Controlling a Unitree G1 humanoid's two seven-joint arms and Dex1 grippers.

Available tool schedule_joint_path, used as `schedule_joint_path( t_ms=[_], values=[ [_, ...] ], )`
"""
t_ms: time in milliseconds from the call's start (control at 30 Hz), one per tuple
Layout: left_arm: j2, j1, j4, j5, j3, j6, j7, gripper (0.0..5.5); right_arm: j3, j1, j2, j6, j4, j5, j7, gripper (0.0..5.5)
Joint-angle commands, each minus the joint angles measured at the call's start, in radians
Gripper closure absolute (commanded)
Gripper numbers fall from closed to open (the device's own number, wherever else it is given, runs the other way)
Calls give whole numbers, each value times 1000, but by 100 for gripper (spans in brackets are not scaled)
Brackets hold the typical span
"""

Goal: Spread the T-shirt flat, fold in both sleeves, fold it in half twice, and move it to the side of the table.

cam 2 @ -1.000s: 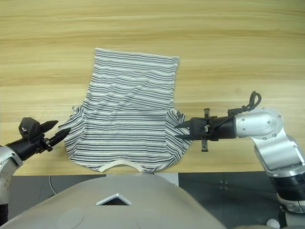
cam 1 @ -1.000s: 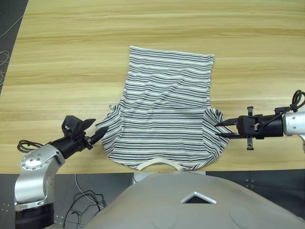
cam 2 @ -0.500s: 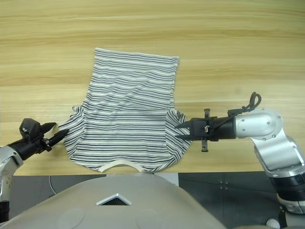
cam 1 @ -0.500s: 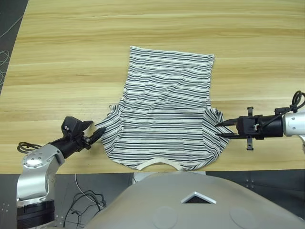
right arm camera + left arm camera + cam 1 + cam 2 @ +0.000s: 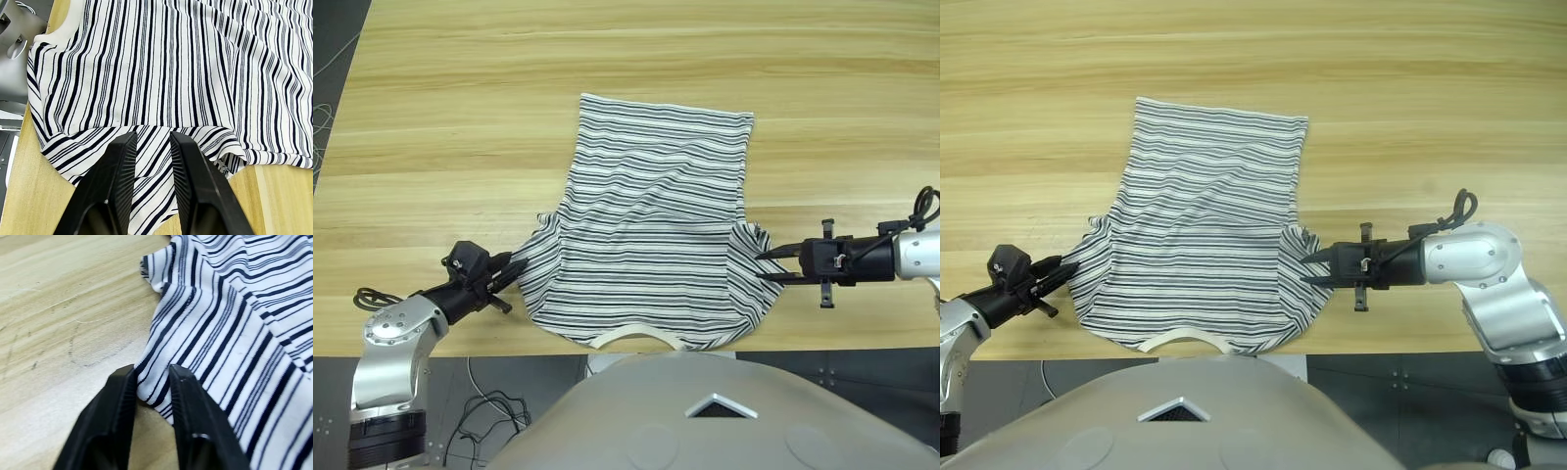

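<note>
T-shirt (image 5: 651, 235) work takes place on a wide wooden tabletop (image 5: 460, 98). The garment lies near the robot's side of it, with the collar (image 5: 641, 340) at the near edge and the hem pointing away. The body is mostly laid out, with shallow ripples across the stripes. Both sleeves sit bunched in against the sides, so I judge the step in hand to be the spreading.

The left sleeve (image 5: 533, 269) is drawn to a point toward the left end effector (image 5: 509, 268). That end effector is closing on the cloth, and the left wrist view shows a fold of striped fabric between its black fingers (image 5: 117, 401). The right sleeve (image 5: 751, 257) is crumpled beside the right end effector (image 5: 766, 266). This one is not clamped on the cloth, only poised at it.

To do the step well:
- Pull each sleeve straight outward, low over the wood, so the fabric slides rather than lifts.
- Make the two pulls roughly equal, since a stronger left tug would likely drag the whole body sideways.
- Take it slowly, because the left pinch will hold little cloth near the sleeve's edge and a hard pull may slip it free.
- Confirm the right side's hold before drawing.
- Keep the collar from creeping off the near edge.
</note>
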Motion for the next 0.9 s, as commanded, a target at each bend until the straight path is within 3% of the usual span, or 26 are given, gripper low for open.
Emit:
schedule_joint_path(
  t_ms=[33, 133, 467, 600, 900],
  values=[
    [19, 9, 20, 22, -13, 4, -3, 504, 4, -9, 6, -7, 1, -14, -9, 429],
    [17, 4, 23, 22, -9, 1, 3, 538, 4, -8, 7, -9, 3, -14, -11, 429],
    [11, 27, -96, -30, 33, 19, -1, 538, 36, -7, 26, -9, -3, -18, -25, 429],
    [18, 29, -163, -205, 98, 139, -65, 538, 50, -10, 38, -9, -3, -25, -27, 429],
    [36, 41, -218, -283, 131, 210, -82, 538, 65, -17, 43, -9, -4, -28, -30, 429]
  ],
)
